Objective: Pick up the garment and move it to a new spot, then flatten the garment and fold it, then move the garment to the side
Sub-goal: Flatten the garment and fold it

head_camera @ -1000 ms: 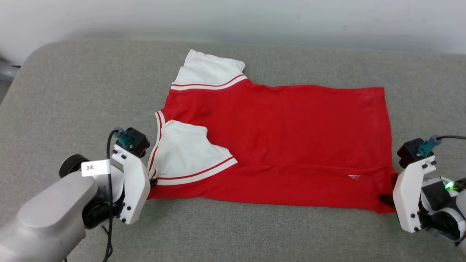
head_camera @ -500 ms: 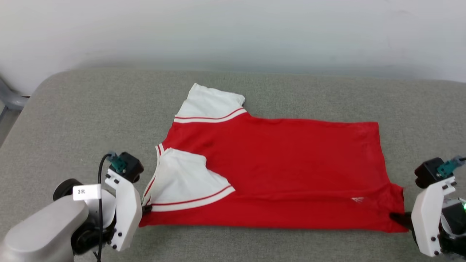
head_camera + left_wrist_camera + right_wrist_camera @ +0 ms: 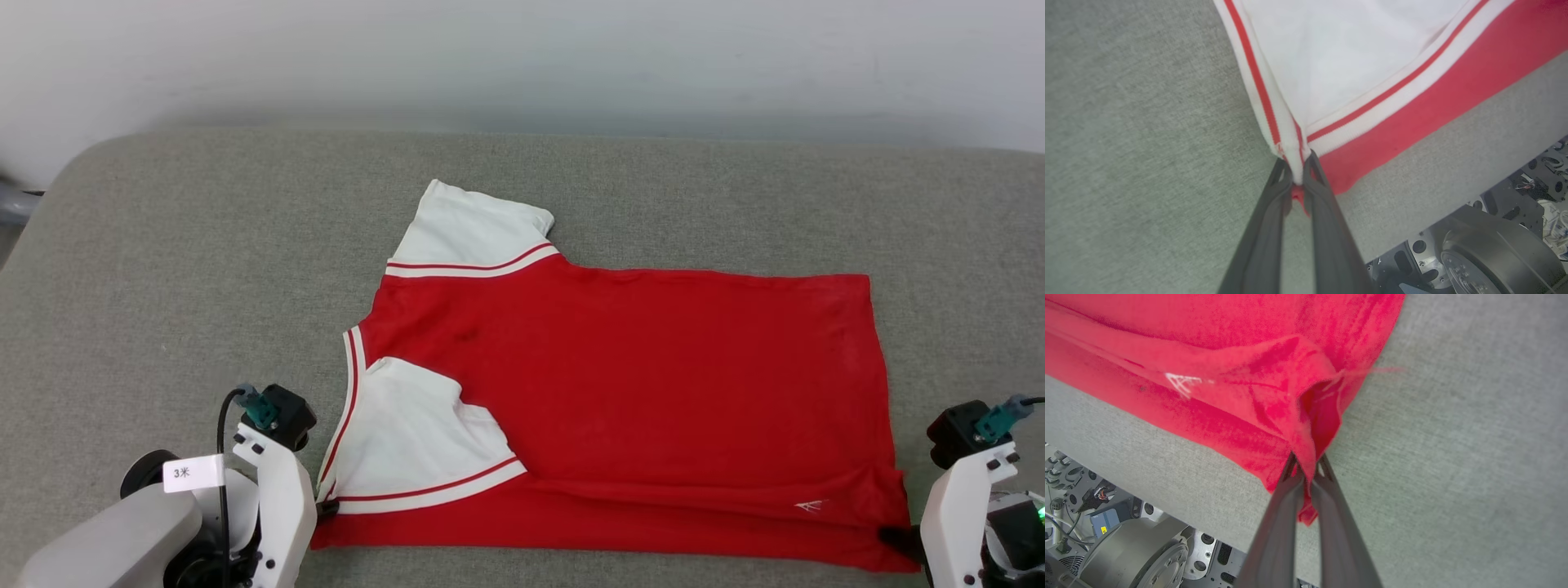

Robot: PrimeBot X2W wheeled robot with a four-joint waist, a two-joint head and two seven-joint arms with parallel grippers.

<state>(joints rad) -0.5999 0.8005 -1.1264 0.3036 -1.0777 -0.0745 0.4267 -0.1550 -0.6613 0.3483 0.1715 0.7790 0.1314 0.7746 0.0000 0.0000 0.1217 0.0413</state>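
Along the near edge of the pad (image 3: 163, 269) both grippers are pinched onto the shirt (image 3: 620, 384). The left gripper (image 3: 1297, 163) has its fingers closed, with almost no gap, on the striped trim at the shirt's near left corner. The right gripper (image 3: 1306, 461) is clamped tight on a bunched bit of red hem at the near right corner, just beside the small white logo (image 3: 811, 506).

The shirt lies sideways near the middle of the pad, neck toward the left edge and hem toward the right. Its near sleeve (image 3: 416, 433) is turned in over the red body, and a long crease runs just behind the near border. The far sleeve (image 3: 473, 224) sticks out toward the far edge, short of the wall (image 3: 522, 57).

This looks like the flatten-and-fold step, with the near side gripped at both ends. The next move probably calls for raising both corners together, keeping the cloth taut between them, and carrying that side across toward the far side without letting the tucked sleeve slip out.
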